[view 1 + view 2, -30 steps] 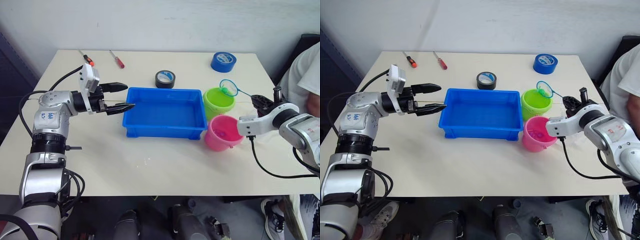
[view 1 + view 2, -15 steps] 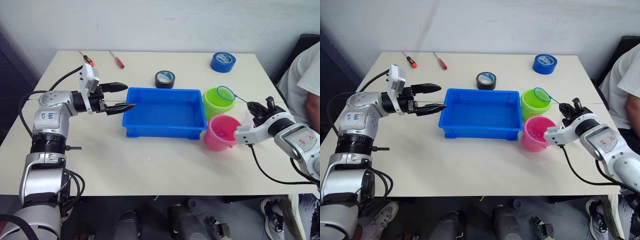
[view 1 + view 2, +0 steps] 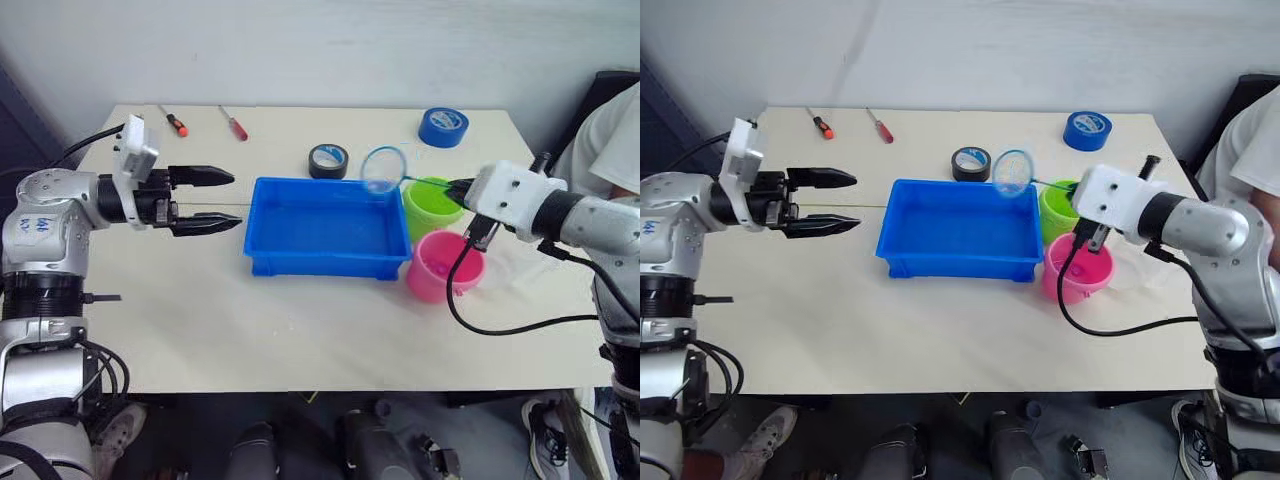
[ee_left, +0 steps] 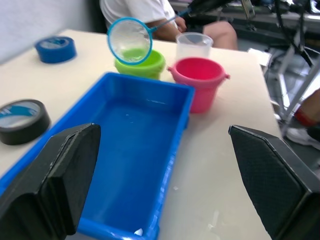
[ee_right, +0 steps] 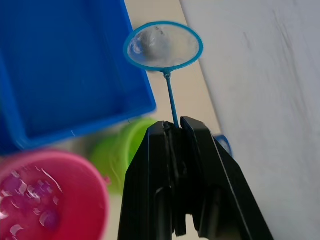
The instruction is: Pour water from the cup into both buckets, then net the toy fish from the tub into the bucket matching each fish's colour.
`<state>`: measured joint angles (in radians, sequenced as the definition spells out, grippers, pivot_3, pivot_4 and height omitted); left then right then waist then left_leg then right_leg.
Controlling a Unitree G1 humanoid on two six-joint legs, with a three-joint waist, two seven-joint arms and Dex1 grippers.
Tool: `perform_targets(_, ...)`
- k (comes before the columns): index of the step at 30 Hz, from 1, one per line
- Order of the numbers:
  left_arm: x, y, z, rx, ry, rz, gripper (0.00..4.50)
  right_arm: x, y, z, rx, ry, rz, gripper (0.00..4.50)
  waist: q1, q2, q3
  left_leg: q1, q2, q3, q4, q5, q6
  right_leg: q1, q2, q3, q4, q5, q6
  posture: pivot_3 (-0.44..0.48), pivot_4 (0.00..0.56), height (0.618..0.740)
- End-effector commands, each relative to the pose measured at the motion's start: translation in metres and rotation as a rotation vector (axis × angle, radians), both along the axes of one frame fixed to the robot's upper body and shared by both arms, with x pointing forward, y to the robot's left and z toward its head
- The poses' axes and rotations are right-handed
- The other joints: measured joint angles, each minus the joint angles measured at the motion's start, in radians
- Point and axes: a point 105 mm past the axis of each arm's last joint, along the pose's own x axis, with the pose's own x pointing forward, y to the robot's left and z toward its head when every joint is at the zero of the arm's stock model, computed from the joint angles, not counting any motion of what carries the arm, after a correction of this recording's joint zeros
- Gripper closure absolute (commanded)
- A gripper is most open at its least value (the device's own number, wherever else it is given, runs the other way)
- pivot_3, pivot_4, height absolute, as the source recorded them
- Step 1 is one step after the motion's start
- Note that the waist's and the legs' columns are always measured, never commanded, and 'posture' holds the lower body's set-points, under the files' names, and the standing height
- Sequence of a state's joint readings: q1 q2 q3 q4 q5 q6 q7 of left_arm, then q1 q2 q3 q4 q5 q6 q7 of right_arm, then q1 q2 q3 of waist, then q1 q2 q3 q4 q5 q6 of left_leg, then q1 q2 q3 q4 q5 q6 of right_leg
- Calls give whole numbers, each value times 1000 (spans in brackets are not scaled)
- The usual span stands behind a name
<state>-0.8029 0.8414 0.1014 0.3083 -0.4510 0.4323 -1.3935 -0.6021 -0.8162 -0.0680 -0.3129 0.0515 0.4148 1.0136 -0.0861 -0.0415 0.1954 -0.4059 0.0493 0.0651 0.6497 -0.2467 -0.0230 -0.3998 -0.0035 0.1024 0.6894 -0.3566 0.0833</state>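
Blue plastic is what we count most: one blue tub [image 3: 330, 224], one net [image 3: 384, 168] with a blue hoop, and one blue tape roll [image 3: 444, 126] far behind the right gripper [image 5: 175, 131]. We count two buckets: the green bucket [image 3: 432, 207] just below the right gripper's tips and the pink bucket [image 3: 440, 268] beside it, nearer to us. We also count one clear cup [image 4: 194, 46], one black tape roll [image 3: 328, 159] and two screwdrivers [image 3: 234, 121] on the table [image 3: 300, 330].

Our right gripper is closed tight on the thin handle of the net, and the hoop stands out ahead of its fingers, above the tub's far right corner. Our left gripper [image 3: 205, 200] is wide open and holds nothing; the tub lies just ahead of its fingertips.

Toy fish are hard to make out. Some small pale shapes lie in the pink bucket, but we cannot tell what they are. The cup is mostly hidden behind the right arm.
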Motion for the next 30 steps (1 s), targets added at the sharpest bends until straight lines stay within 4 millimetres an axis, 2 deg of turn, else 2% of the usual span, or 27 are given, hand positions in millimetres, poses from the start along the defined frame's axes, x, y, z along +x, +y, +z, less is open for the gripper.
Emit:
perform_targets(1, -22, 0, 15, 9, -29, -36, 30, -24, 29, 2, 125, 163, 236, 4500, -1, 0, 0, 0, 0, 0, 0, 0, 0, 0, 0, 0, 0, 0, 0, 0, 150, 734)
perform_targets(5, -35, -2, 3, 39, 6, -36, 30, -39, 50, -19, 153, 346, 388, 4500, 3, 0, 0, 0, 0, -3, 0, 0, 0, 1, -2, 1, -1, 0, -1, 0, 150, 734)
perform_targets(9, -46, -5, -12, 51, 42, -37, 30, -47, 66, -45, 122, 452, 465, 4500, 3, 0, 0, 0, -1, -3, 0, -1, 1, 2, -2, 0, -1, -1, -1, 0, 150, 734)
perform_targets(13, -51, -14, -36, 98, 68, -57, 30, -39, 83, -81, 85, 495, 490, 4500, 1, 0, 0, 0, -1, -3, 0, -1, 1, 2, -2, 0, -2, -1, -1, 0, 150, 734)
perform_targets(19, -50, -28, -64, 117, 106, -91, 30, -33, 99, -117, 76, 561, 507, 4500, 2, 0, 0, 0, -1, -3, 0, -1, 1, 2, -2, 0, -2, -1, -1, 0, 150, 734)
perform_targets(25, -41, -34, -90, 116, 133, -71, 30, -24, 108, -142, 75, 604, 500, 4500, 2, 0, 0, 1, -2, -3, 0, -1, 1, 2, -2, 0, -2, -1, -1, 0, 150, 734)
perform_targets(30, -44, -38, -100, 124, 151, -94, 30, -22, 110, -154, 65, 622, 497, 4500, 1, 0, 0, 1, -2, -3, 0, -1, 1, 2, -2, 0, -2, -1, -1, 0, 150, 734)
